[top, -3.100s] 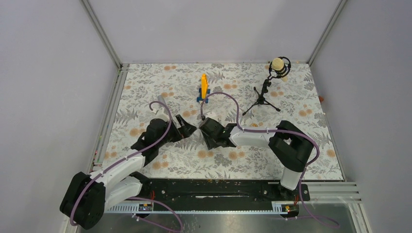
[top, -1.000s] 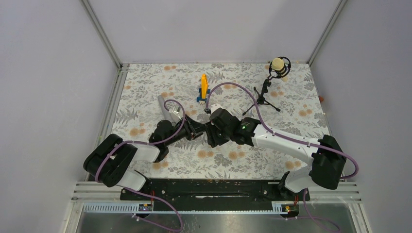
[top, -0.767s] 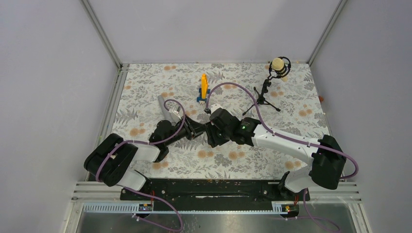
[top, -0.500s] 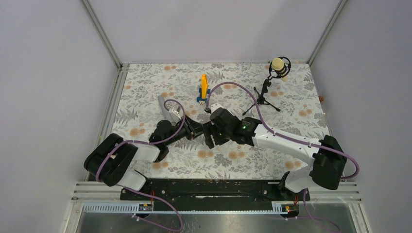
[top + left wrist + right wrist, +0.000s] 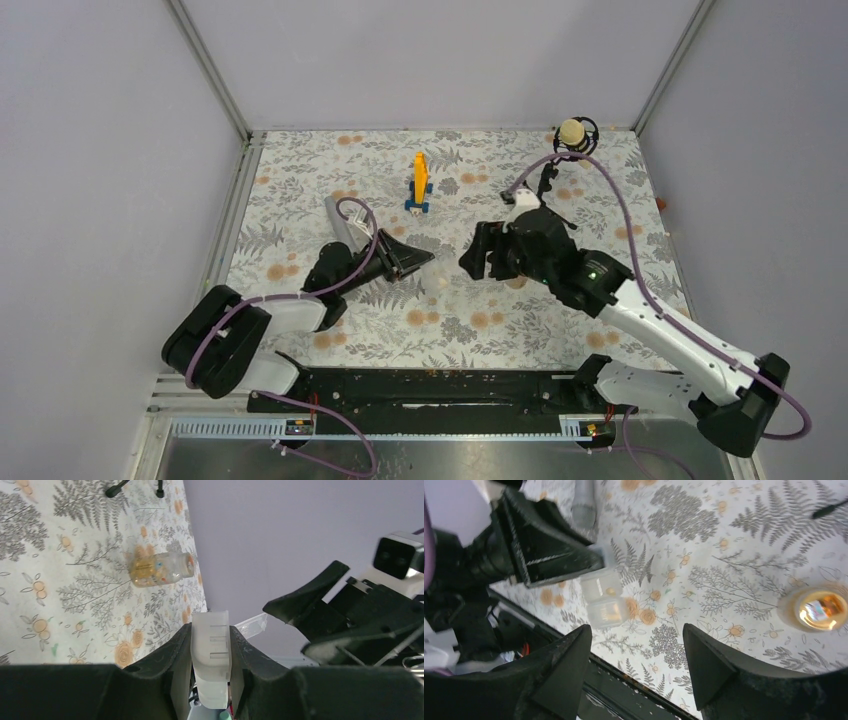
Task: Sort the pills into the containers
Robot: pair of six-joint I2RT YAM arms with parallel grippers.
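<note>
Nearest the near edge, left of the tabletop's middle: left gripper (image 5: 415, 260) clamped on the colourless case with compartments, one finger flat against each side. That case hangs well above the table. No longer nose to nose with the right gripper (image 5: 636, 630) as half a second ago. Now swung off toward the right edge and farther back, well apart from the left one, fingers spread wide with only flowered cloth (image 5: 300, 170) between them. Near that right gripper, right of the middle, the amber jar (image 5: 821, 607) — upright on the cloth, bits of colour inside, nothing touching it. Beside the left arm (image 5: 290, 310), toward the left edge, a grey tube (image 5: 335, 213) lying on the cloth. Farther on, toward the middle of the far edge, an upright orange piece (image 5: 420, 178) on a blue base (image 5: 416, 207). Toward the far right corner, a microphone stand (image 5: 545, 195), its tripod legs partly covered by the right arm (image 5: 640, 310) in the top view.
</note>
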